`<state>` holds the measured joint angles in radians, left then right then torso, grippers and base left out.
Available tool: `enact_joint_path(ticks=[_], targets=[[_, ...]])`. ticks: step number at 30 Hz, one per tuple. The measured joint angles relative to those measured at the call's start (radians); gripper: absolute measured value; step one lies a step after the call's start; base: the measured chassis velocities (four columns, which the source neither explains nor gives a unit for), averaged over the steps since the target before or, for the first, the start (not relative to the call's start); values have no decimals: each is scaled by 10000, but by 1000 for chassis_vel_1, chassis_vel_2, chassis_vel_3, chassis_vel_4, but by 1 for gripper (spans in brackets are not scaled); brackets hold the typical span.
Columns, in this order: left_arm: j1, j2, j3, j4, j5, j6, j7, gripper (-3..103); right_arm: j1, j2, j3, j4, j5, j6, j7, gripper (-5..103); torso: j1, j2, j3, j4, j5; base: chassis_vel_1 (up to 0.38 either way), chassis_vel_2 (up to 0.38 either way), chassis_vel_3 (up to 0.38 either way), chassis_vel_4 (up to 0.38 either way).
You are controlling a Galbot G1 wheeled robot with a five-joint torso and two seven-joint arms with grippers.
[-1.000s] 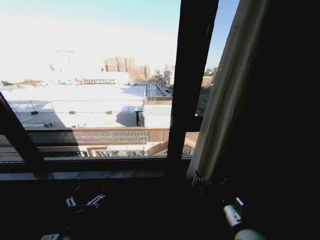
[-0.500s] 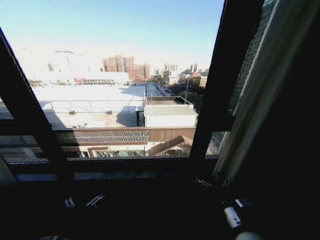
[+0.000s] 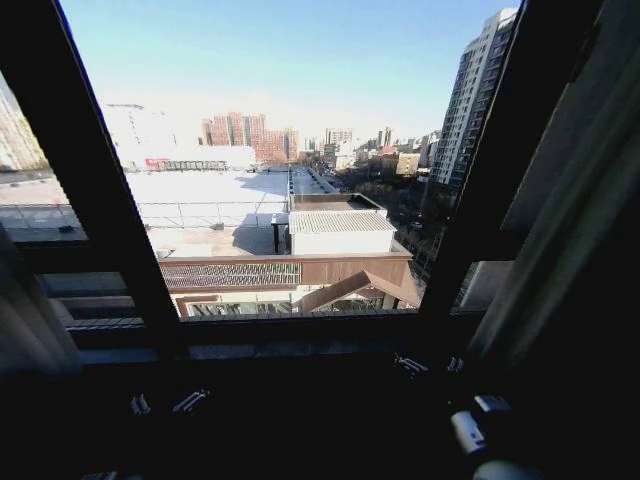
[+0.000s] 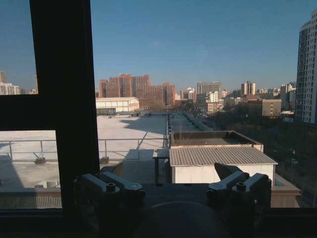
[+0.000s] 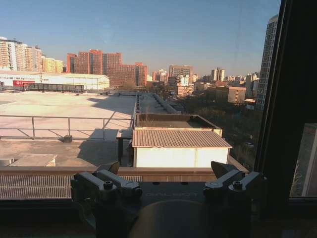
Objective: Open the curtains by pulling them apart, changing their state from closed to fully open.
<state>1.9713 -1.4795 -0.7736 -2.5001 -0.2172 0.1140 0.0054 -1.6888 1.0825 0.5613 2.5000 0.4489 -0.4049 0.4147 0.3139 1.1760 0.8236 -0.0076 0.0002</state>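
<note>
The curtains hang apart at the sides of the window. The right panel (image 3: 585, 210) is a shaded off-white strip along the right edge, and a fold of the left panel (image 3: 28, 325) shows at the lower left. My left gripper (image 3: 165, 403) (image 4: 173, 187) is low in front of the sill, open and holding nothing. Below the right window post, my right gripper (image 3: 432, 365) (image 5: 168, 184) is open too, a little left of the right panel's lower part and apart from it. No cloth lies between the fingers of either gripper.
Two dark slanting window posts (image 3: 105, 190) (image 3: 500, 170) frame the glass, with a dark sill (image 3: 260, 345) below. Rooftops and city buildings lie outside. My right arm (image 3: 470, 432) shows at the bottom right.
The window posts and the right panel have slid rightward in the view, and the left panel has come into view, so the camera has moved to the left. The grippers have barely shifted.
</note>
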Motion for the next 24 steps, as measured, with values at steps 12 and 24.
enact_joint_path(ticks=[12, 24], targets=[[-26, -113, -32, 0, 16, -85, 0, 100, 95, -70, -29, 0, 40, -9, 0, 100, 1, 0, 0, 0, 1, 349, 365, -358, -355], [-10, -163, -22, 0, 27, -100, -3, 100, 87, -65, -115, 0, 55, -36, -11, 100, 0, 0, -1, -2, 6, 365, 357, -362, -351]])
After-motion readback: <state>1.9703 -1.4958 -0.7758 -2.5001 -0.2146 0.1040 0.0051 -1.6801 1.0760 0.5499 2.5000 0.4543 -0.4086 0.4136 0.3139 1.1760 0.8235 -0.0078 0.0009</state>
